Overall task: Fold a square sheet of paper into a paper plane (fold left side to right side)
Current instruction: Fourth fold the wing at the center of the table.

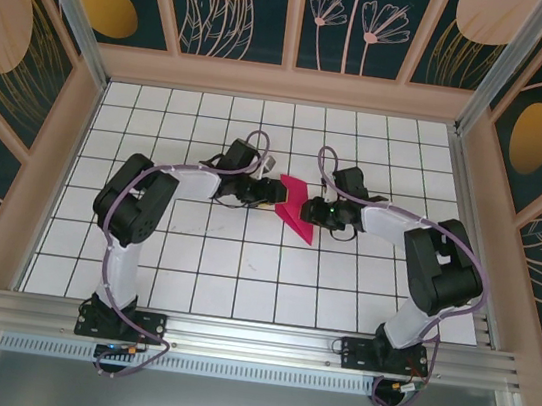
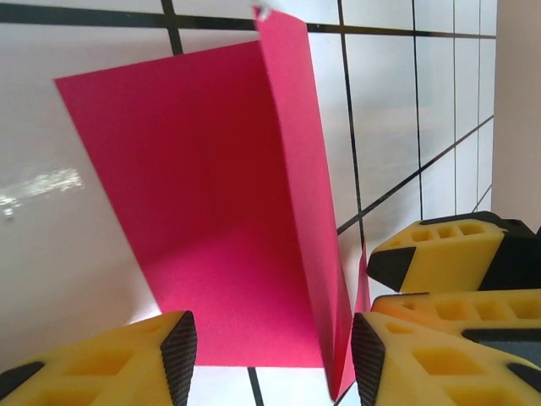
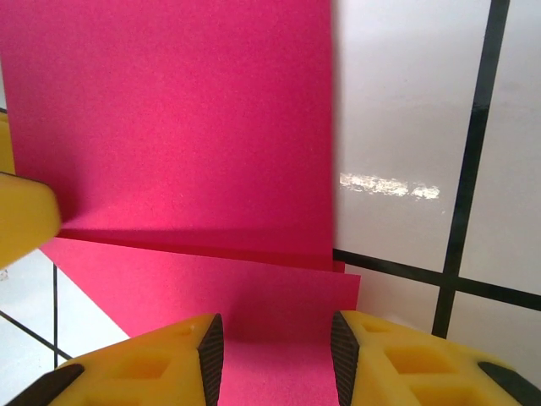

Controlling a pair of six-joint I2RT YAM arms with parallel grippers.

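Left claw (image 1: 273, 195) parted, right claw (image 1: 315, 212) parted; both arms elbowed inward, meeting at half-folded pink sheet (image 1: 296, 213).

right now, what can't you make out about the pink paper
- Top view: the square sheet of paper is small; the left end effector and right end effector cover its side edges.
- Left wrist view: the raised flap hides the table behind it.
- Right wrist view: the sheet runs off the top edge; right end effector contact unclear.
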